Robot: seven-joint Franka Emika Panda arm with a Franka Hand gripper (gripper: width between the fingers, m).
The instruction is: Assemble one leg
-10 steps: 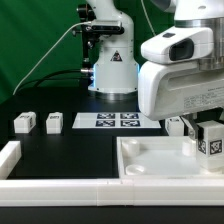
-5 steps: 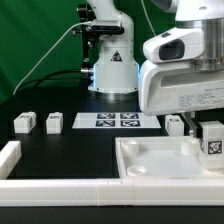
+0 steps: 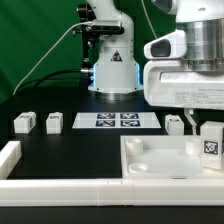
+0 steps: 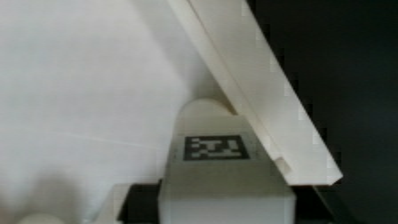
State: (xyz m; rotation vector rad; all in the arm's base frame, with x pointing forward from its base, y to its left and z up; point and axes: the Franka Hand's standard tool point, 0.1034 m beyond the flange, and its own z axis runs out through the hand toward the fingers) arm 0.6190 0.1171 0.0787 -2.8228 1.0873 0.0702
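Finds the leg (image 3: 212,147) upright inside the tray-like tabletop (image 3: 160,160), at its near corner on the exterior view's right, tag facing the camera. Shows it clamped in the gripper (image 3: 207,134), jaws closed on its upper part. Cannot tell whether its base touches the tray floor. In the wrist view, places it just beside the raised rim (image 4: 249,80), on the inner side. Holds nothing else in the tray. Notes a second leg (image 3: 175,124) just beyond the far edge, on the black table (image 3: 70,150). Notes the marker board (image 3: 118,121) flat beyond the far left corner, and well off the left edge a third leg (image 3: 53,122) and a fourth leg (image 3: 22,122), side by side.
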